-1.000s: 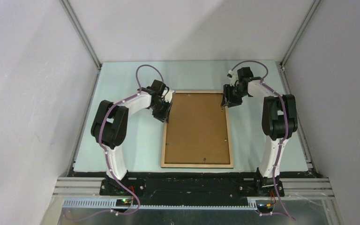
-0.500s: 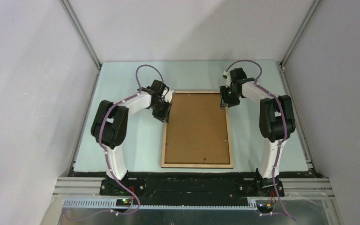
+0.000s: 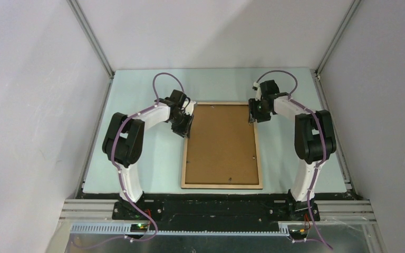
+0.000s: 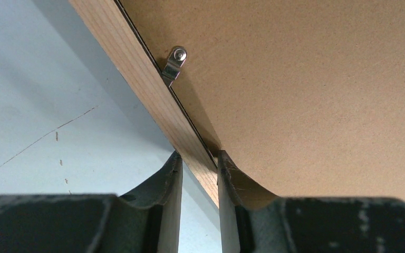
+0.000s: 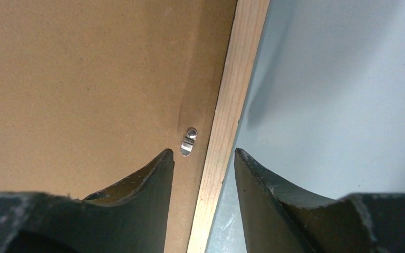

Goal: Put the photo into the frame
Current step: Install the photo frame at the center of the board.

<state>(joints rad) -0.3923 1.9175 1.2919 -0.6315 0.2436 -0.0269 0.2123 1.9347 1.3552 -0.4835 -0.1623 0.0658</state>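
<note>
Left wrist: frame rail clamped between left claw fingers.

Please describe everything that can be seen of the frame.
The frame lies flat, back up, on the table: a thin rectangular rim of light wood, with a brown backing board set in it and small metal clips at the edges. The left gripper pinches its left rail; the right gripper stands open astride its right rail.
</note>
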